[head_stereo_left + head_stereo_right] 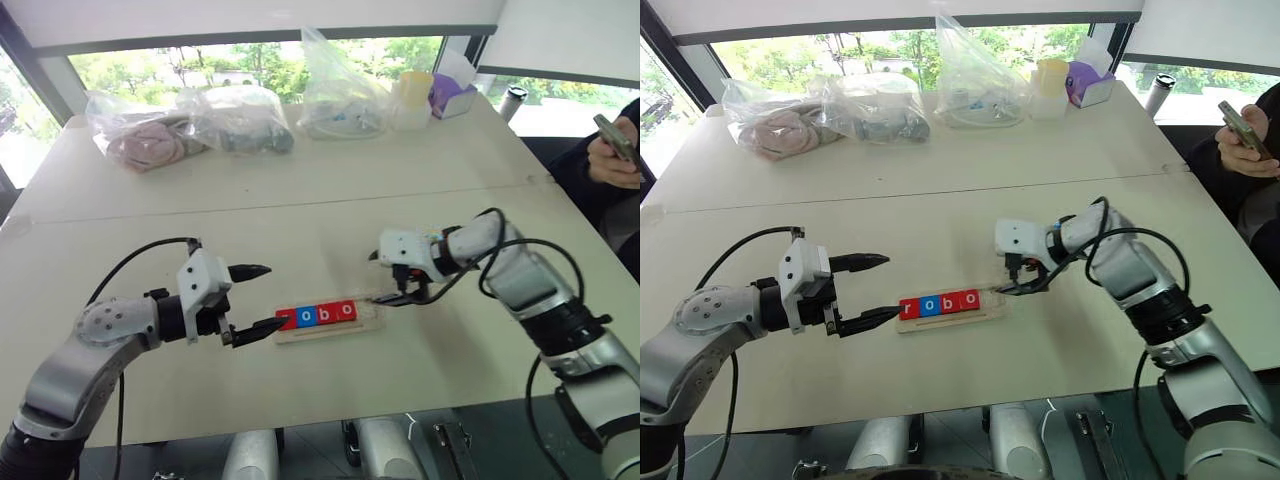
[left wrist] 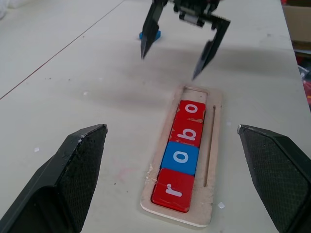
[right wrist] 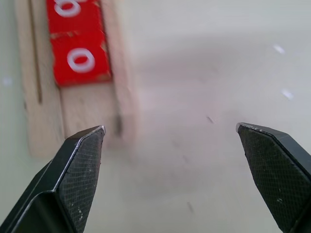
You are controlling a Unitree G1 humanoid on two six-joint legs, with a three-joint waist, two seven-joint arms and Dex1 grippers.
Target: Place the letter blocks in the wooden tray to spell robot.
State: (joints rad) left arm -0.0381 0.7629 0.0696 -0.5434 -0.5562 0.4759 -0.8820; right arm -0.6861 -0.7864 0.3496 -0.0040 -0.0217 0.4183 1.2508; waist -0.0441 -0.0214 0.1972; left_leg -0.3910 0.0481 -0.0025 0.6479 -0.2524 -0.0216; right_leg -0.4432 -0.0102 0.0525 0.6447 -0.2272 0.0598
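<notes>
The wooden tray (image 1: 366, 320) lies on the table between my two grippers. Four letter blocks sit in its slot and read r (image 2: 173, 189), o (image 2: 181, 157), b (image 2: 187, 132), o (image 2: 192, 109); the second is blue, the others red. The slot end (image 3: 87, 109) past the last o is bare. A blue block (image 2: 149, 35) lies flat on the table behind my right gripper, its letter hidden. My right gripper (image 2: 170, 67) hangs open just above the table off that bare end. At the tray's r end my left gripper (image 1: 274, 297) is open and holds nothing.
Several clear plastic bags (image 1: 240, 120) line the far side of the table, along with a yellow cup (image 1: 414, 92) and a purple box (image 1: 452, 95). A person holding a phone (image 1: 615, 135) sits at the far right. A seam (image 1: 300, 205) crosses the tabletop.
</notes>
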